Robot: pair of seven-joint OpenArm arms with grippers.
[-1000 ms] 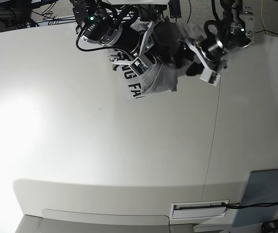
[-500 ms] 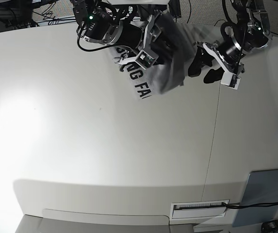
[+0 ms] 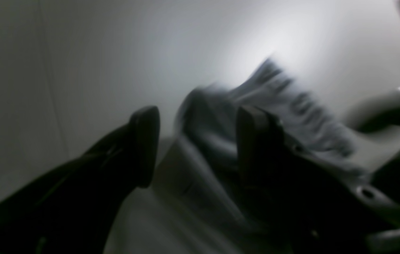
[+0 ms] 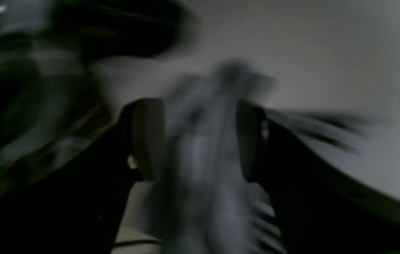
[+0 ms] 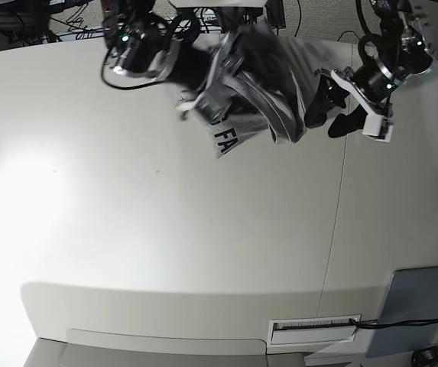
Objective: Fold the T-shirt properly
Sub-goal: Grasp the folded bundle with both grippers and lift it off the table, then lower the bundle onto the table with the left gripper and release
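Top centre, my right end effector (image 5: 217, 98) releases the bunched T-shirt (image 5: 268, 92); left end effector (image 5: 333, 115) released. Next: spread it flat.

Grey T-shirt (image 5: 272, 92), black lettering; white table (image 5: 165, 229); black hands.

T-shirt (image 5: 261, 84): bunched at table's (image 5: 165, 252) far edge; right gripper (image 4: 200, 141) letting go of its fold
left gripper (image 5: 332, 108): just beside shirt, apart
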